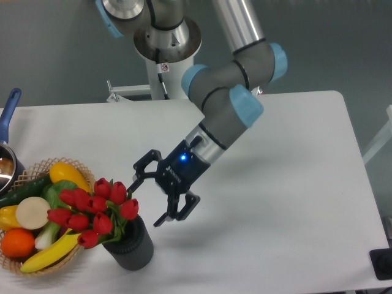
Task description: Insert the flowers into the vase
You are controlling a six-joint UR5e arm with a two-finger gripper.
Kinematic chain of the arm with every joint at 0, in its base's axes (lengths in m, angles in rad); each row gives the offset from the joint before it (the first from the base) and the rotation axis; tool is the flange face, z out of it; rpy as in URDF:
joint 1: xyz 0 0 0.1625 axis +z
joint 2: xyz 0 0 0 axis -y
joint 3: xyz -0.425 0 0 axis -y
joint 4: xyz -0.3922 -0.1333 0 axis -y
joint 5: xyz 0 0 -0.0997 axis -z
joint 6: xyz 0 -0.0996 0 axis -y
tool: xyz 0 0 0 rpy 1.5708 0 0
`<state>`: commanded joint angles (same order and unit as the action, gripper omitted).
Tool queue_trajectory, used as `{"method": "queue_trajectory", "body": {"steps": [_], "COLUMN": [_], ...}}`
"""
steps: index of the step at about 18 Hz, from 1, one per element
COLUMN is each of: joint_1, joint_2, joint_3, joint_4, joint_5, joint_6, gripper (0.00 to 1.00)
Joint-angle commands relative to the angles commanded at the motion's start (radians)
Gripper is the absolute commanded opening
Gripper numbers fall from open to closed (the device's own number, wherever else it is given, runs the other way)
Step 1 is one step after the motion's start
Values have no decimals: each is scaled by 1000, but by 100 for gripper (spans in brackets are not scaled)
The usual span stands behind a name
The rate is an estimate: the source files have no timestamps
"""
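Observation:
The flowers (92,209), a tight bunch of red tulip heads on green stems, stand in the vase (130,246), a short dark ribbed cylinder near the table's front edge. The heads lean to the left over the vase's rim. My gripper (149,202) is open and empty, just right of and slightly above the flowers, its fingers spread apart and pointing down-left. It touches neither the flowers nor the vase.
A woven basket (61,260) of vegetables and fruit sits at the front left, right beside the vase. A pot with a blue handle (9,110) is at the left edge. A dark object (381,264) sits at the table's front right corner.

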<state>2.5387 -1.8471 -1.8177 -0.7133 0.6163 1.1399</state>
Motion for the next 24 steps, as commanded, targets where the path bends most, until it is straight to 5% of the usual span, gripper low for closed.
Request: {"method": "queue_trajectory", "body": {"steps": [7, 14, 18, 24], "joint_1": [37, 204, 245, 344], "joint_2": [111, 85, 81, 91], "joint_3": [-20, -35, -48, 3], "joint_4": [0, -20, -70, -247], "joint_5": [469, 793, 810, 813], "joint_6": [-8, 1, 4, 193], "gripper": [100, 100, 100, 100]}}
